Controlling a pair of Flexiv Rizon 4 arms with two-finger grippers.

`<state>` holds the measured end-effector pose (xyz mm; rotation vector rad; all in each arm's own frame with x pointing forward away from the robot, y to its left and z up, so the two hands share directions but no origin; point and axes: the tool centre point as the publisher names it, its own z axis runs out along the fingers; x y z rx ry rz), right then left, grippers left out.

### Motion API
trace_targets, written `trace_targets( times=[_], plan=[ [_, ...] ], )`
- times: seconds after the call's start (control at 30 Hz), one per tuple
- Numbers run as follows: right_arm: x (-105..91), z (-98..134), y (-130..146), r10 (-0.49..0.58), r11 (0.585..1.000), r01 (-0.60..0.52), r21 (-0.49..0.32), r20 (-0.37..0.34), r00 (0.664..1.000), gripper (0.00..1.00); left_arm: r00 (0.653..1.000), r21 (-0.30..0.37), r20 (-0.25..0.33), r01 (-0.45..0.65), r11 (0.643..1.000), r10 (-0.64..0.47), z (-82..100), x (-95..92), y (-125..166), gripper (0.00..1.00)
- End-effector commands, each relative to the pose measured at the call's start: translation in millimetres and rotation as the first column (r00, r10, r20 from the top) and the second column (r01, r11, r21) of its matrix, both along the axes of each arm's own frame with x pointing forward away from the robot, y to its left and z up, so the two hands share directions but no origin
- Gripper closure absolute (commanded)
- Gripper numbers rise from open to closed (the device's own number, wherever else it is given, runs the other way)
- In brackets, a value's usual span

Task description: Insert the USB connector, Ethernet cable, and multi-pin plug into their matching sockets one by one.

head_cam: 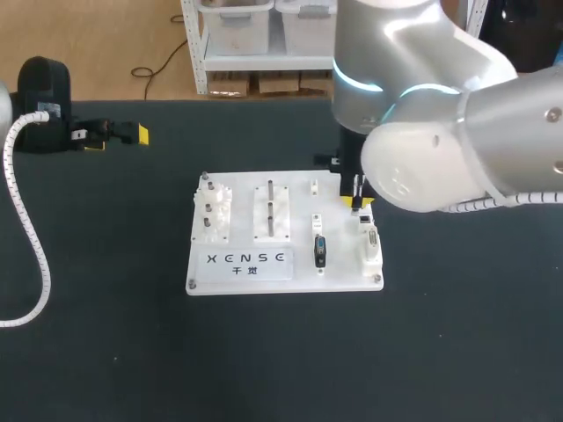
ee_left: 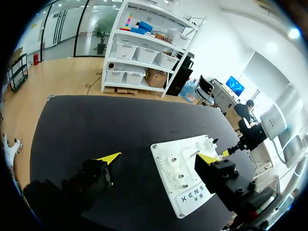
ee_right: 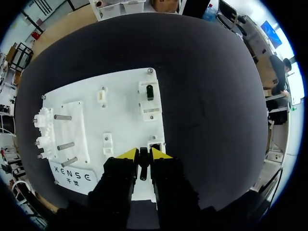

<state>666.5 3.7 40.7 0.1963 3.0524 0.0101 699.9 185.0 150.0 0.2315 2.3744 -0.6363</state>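
Observation:
The white socket board (head_cam: 242,274) lies mid-table. My right gripper (ee_right: 144,155) hangs over its right side, shut on a slim dark connector (ee_right: 143,166) that points down just short of a small square socket (ee_right: 155,143). In the head view the right gripper (head_cam: 359,199) is partly hidden by its own arm. A black plug (head_cam: 319,251) sits in a white block on the board, and a white multi-pin socket block (head_cam: 373,244) is beside it. Farther ahead of the gripper, another white block (ee_right: 149,94) holds a dark slot. My left gripper (head_cam: 117,135) is open and empty, far left of the board (ee_left: 185,192).
White gears (head_cam: 214,209) and upright metal pegs (head_cam: 271,207) occupy the board's left half. A white coiled cable (head_cam: 31,255) loops from the left arm across the black tabletop. Black tabletop surrounds the board on all sides.

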Motion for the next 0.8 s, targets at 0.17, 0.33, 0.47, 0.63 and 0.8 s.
trace_targets(
  times=[0.17,0.33,0.47,0.63,0.8],
  plan=[
    [-2.9,-3.3,-11.4,-0.022,1.0,0.022,0.005,0.007,1.0,1.0,1.0,0.0,0.0,0.0,1.0,0.0,0.0,0.0,0.0,0.0],
    [-2.6,-4.9,-12.7,-0.027,1.0,0.027,0.003,0.004,1.0,1.0,1.0,0.0,0.0,0.0,1.0,0.0,0.0,0.0,0.0,0.0],
    [-2.5,-6.5,-14.3,-0.032,0.999,0.032,-0.001,0.0,0.999,1.0,1.0,0.0,0.0,0.0,1.0,0.0,0.0,0.0,0.0,0.0],
    [-2.8,-8.3,-16.1,-0.037,0.999,0.037,-0.005,-0.005,0.999,1.0,1.0,0.0,0.0,0.0,1.0,0.0,0.0,0.0,0.0,0.0],
    [-2.8,-9.1,-16.7,-0.039,0.999,0.039,-0.009,-0.009,0.999,1.0,1.0,0.0,0.0,0.0,1.0,0.0,0.0,0.0,0.0,0.0]
  ],
)
